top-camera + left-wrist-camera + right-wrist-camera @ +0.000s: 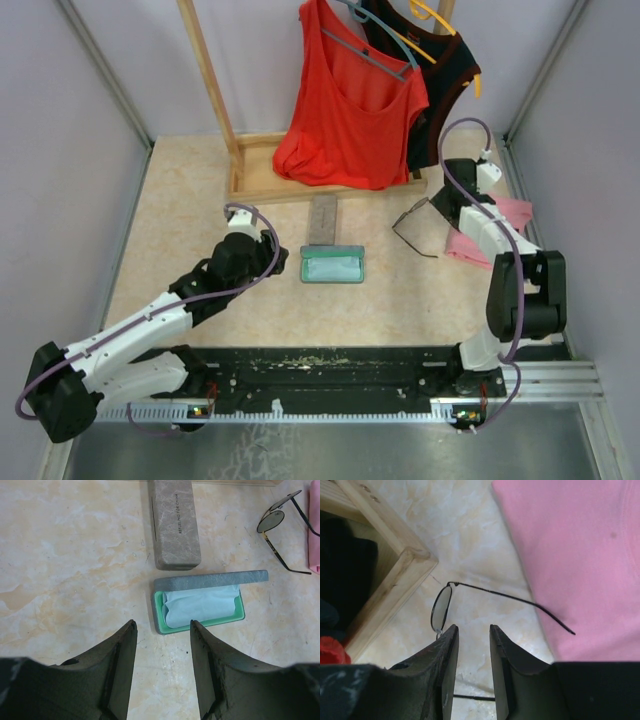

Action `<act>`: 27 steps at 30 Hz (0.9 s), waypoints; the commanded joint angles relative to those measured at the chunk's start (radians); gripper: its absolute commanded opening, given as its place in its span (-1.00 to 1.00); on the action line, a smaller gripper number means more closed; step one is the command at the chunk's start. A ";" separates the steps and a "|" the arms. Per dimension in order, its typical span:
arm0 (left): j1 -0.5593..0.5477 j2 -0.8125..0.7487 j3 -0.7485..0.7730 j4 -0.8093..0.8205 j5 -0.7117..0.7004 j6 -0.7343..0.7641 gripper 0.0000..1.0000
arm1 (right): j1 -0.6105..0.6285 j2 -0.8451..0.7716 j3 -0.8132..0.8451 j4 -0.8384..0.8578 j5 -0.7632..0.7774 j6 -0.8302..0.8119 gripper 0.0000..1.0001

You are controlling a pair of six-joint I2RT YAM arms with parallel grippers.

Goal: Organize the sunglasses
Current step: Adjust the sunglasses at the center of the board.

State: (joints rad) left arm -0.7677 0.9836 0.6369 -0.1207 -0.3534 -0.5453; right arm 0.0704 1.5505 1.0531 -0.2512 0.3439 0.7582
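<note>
One pair of sunglasses [415, 227] with a thin dark wire frame lies on the table, left of a pink cloth [492, 236]. My right gripper [437, 212] hangs low over them, open. In the right wrist view a lens [441, 608] sits just ahead of the left fingertip, one slim arm [510, 599] reaches toward the pink cloth [580, 555], and the other arm [475, 698] crosses the gap between the fingers, ungripped. My left gripper [161, 626] is open and empty, just short of the open glasses case [161, 625]. The left wrist view also shows the sunglasses [272, 521].
The open case [332, 280] has a green inside and holds a light blue wiping cloth [200, 607]. Behind it lies a closed grey case [323, 219]. A wooden rack base [262, 185] carries hanging red [345, 110] and black [440, 80] tops; its corner [400, 582] is near the lens.
</note>
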 commanded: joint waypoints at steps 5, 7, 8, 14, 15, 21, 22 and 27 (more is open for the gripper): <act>0.004 -0.017 -0.002 -0.017 0.011 0.002 0.06 | -0.054 0.219 0.235 -0.028 0.000 -0.094 -0.44; 0.004 -0.020 -0.004 -0.018 0.011 0.002 0.06 | -0.066 0.279 0.283 -0.024 -0.027 -0.120 -0.45; 0.004 -0.020 -0.003 -0.019 0.011 0.003 0.06 | -0.070 0.306 0.313 -0.035 -0.040 -0.135 -0.44; 0.004 -0.016 -0.002 -0.020 0.011 0.005 0.07 | -0.097 0.438 0.463 -0.116 -0.142 -0.212 -0.41; 0.004 -0.014 -0.001 -0.022 0.010 0.005 0.07 | -0.103 0.458 0.480 -0.127 -0.154 -0.215 -0.41; 0.004 -0.003 0.000 -0.020 0.011 0.007 0.07 | -0.116 0.582 0.597 -0.216 -0.258 -0.263 -0.45; 0.005 0.001 0.002 -0.019 0.011 0.007 0.07 | -0.116 0.597 0.611 -0.233 -0.268 -0.269 -0.46; 0.004 0.009 0.007 -0.018 0.011 0.008 0.07 | -0.115 0.572 0.536 -0.218 -0.297 -0.272 -0.50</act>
State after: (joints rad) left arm -0.7677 0.9852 0.6369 -0.1425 -0.3485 -0.5449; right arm -0.0425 2.1529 1.6161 -0.4572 0.0948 0.5137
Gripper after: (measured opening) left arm 0.532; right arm 0.251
